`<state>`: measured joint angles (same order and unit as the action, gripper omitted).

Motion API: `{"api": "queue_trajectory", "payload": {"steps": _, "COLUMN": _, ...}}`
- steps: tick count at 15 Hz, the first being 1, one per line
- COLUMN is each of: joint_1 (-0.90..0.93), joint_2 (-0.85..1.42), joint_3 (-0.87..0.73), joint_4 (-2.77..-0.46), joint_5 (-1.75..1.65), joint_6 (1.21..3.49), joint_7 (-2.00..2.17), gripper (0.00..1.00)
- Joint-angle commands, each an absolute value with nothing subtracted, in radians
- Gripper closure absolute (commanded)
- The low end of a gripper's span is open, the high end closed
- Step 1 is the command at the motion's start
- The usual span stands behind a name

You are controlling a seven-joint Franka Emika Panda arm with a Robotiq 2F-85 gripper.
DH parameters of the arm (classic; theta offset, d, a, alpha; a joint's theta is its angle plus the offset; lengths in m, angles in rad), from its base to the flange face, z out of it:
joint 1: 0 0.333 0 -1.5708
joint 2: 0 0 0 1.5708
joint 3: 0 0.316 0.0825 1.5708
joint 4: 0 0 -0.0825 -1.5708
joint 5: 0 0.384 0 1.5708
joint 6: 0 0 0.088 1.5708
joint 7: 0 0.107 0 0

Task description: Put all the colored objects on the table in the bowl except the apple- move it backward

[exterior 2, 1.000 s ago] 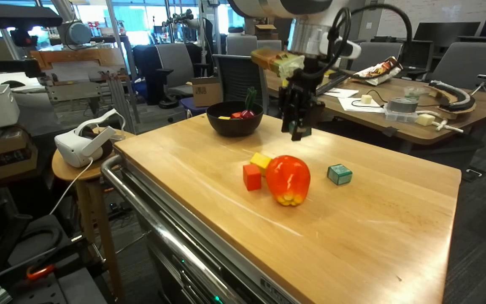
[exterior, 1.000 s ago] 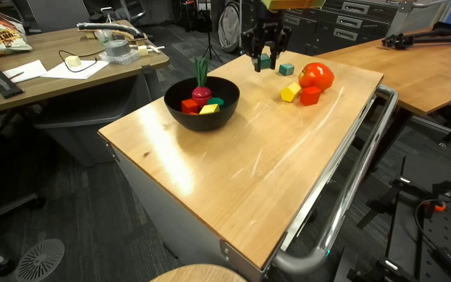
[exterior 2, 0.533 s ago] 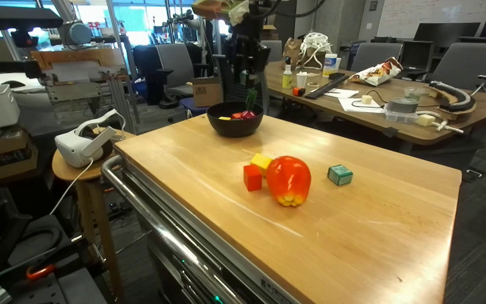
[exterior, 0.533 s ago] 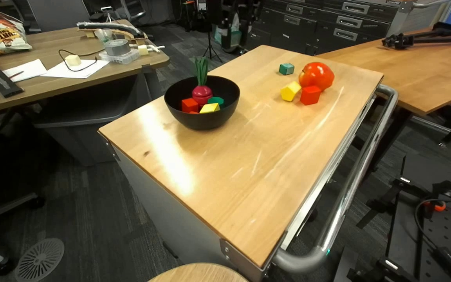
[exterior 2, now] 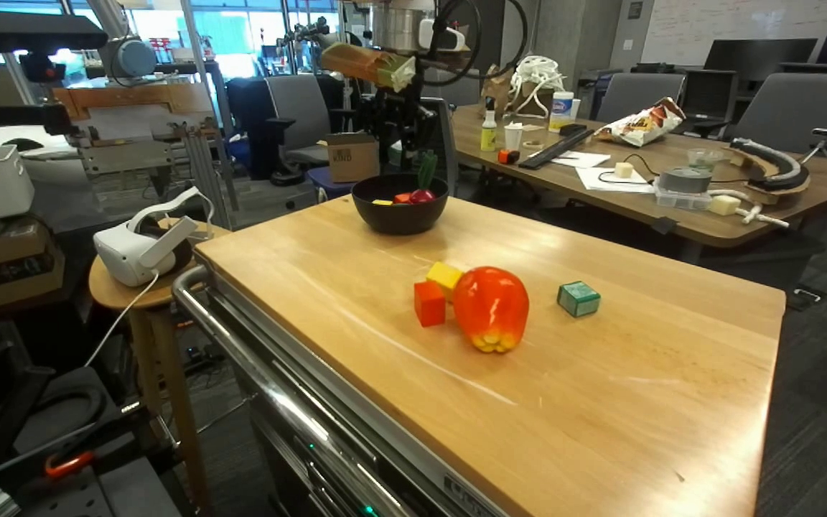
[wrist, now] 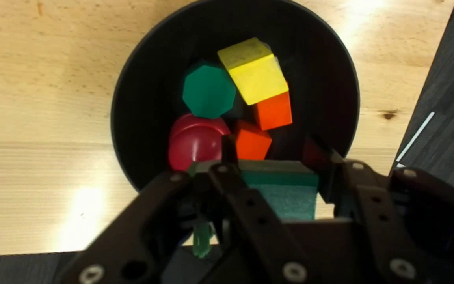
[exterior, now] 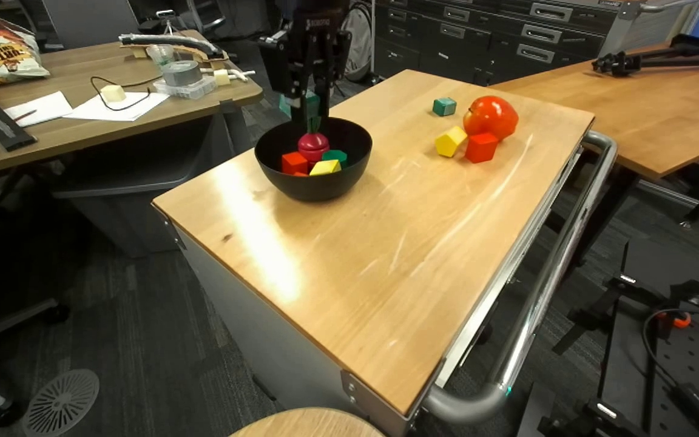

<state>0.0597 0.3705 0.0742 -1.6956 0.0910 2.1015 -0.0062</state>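
My gripper [exterior: 310, 113] is shut on a green block [wrist: 286, 199] and hangs over the black bowl [exterior: 313, 189]. Below it, inside the bowl, lie a yellow block [wrist: 258, 79], a green piece [wrist: 209, 91], two orange-red blocks [wrist: 275, 112] and the dark-red fruit [wrist: 195, 144] with its green stem. Out on the table [exterior 2: 600, 402] sit a second green block [exterior 2: 578, 298], a yellow block [exterior 2: 444, 276] and a red block [exterior 2: 429, 303]. The apple [exterior 2: 491, 309], large and red-orange, stands close beside the yellow and red ones.
A metal rail [exterior: 543, 291] runs along one edge of the table. A cluttered desk [exterior: 204, 112] stands beyond the bowl's side. A stool with a white headset [exterior 2: 133, 248] is near the table's corner.
Gripper and green block have travelled from over the table near the loose blocks, rising midway, to above the bowl. Pieces on the table and in the bowl have stayed put.
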Motion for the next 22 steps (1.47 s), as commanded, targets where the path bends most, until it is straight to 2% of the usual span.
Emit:
{"api": "queue_trajectory", "payload": {"steps": 1, "joint_1": 0.043, "joint_2": 0.435, "joint_3": 0.100, "joint_4": -1.605, "joint_5": 0.145, "joint_6": 2.031, "joint_7": -0.082, "gripper": 0.79}}
{"api": "queue_trajectory", "payload": {"steps": 3, "joint_1": 0.028, "joint_2": 0.441, "joint_3": 0.117, "joint_4": -1.594, "joint_5": 0.193, "joint_6": 1.971, "joint_7": -0.136, "gripper": 0.79}}
{"api": "queue_trajectory", "payload": {"steps": 4, "joint_1": 0.023, "joint_2": 0.438, "joint_3": 0.121, "joint_4": -1.592, "joint_5": 0.213, "joint_6": 1.944, "joint_7": -0.155, "gripper": 0.65}}
{"api": "queue_trajectory", "payload": {"steps": 5, "joint_1": 0.019, "joint_2": 0.431, "joint_3": 0.120, "joint_4": -1.594, "joint_5": 0.227, "joint_6": 1.928, "joint_7": -0.167, "gripper": 0.29}}
{"api": "queue_trajectory", "payload": {"steps": 6, "joint_1": 0.017, "joint_2": 0.417, "joint_3": 0.111, "joint_4": -1.604, "joint_5": 0.231, "joint_6": 1.940, "joint_7": -0.162, "gripper": 0.28}}
{"api": "queue_trajectory", "payload": {"steps": 10, "joint_1": -0.008, "joint_2": 0.333, "joint_3": 0.029, "joint_4": -1.658, "joint_5": 0.147, "joint_6": 2.053, "joint_7": -0.095, "gripper": 0.01}}
{"api": "queue_trajectory", "payload": {"steps": 18, "joint_1": -0.138, "joint_2": 0.401, "joint_3": -0.140, "joint_4": -1.660, "joint_5": 0.094, "joint_6": 2.240, "joint_7": 0.050, "gripper": 0.00}}
{"api": "queue_trajectory", "payload": {"steps": 19, "joint_1": -0.156, "joint_2": 0.377, "joint_3": -0.115, "joint_4": -1.662, "joint_5": 0.120, "joint_6": 2.183, "joint_7": -0.030, "gripper": 0.00}}
{"api": "queue_trajectory", "payload": {"steps": 22, "joint_1": -0.162, "joint_2": 0.411, "joint_3": -0.129, "joint_4": -1.663, "joint_5": 0.111, "joint_6": 2.223, "joint_7": 0.011, "gripper": 0.00}}
